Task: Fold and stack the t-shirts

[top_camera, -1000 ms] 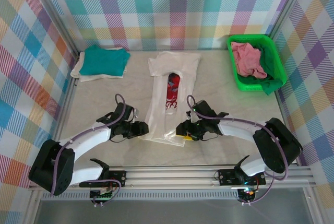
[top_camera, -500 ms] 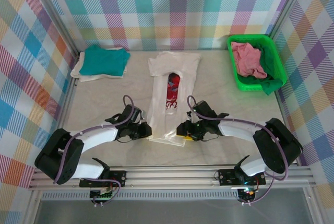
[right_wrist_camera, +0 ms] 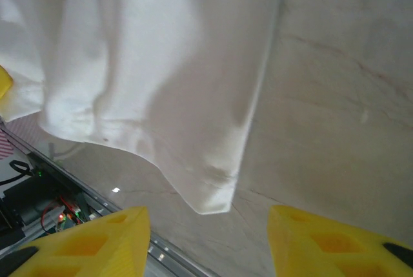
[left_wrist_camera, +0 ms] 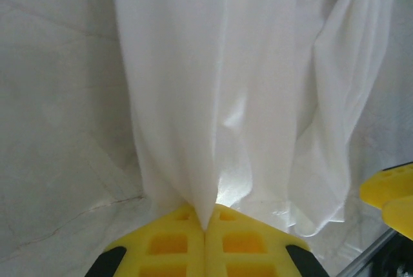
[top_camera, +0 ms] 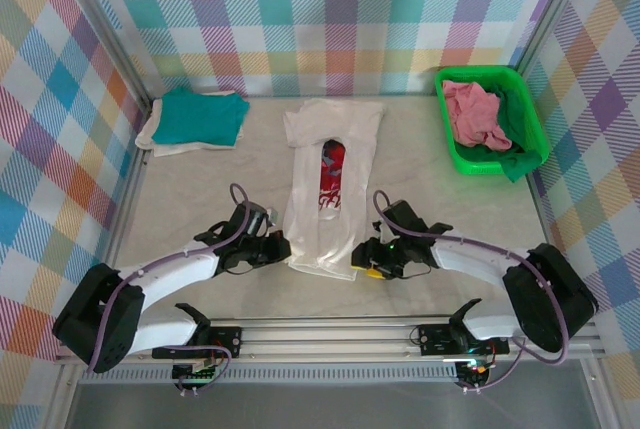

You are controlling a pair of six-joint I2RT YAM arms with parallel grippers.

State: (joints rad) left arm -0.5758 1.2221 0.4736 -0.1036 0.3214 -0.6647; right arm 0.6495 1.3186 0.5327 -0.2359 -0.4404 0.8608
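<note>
White t-shirt [top_camera: 330, 211] at table [top_camera: 190, 199] centre: narrow strip, sides folded in, hem toward 6 o'clock, collar toward 12. Left gripper [top_camera: 284, 249] at hem's 7 o'clock corner, yellow fingers [left_wrist_camera: 174, 241] pressed together, pinching cloth. Right gripper [top_camera: 368, 261] at 5 o'clock corner, fingers [right_wrist_camera: 97, 238] spread; hem corner lies just ahead between them, seemingly untouched. Red-blue graphic [top_camera: 331, 174] shows in fold gap. Far: teal t-shirt [top_camera: 205, 114] atop cream t-shirt [top_camera: 160, 145] at 10 o'clock; pink t-shirt [top_camera: 472, 114] in green basket [top_camera: 480, 163] at 2 o'clock.
</note>
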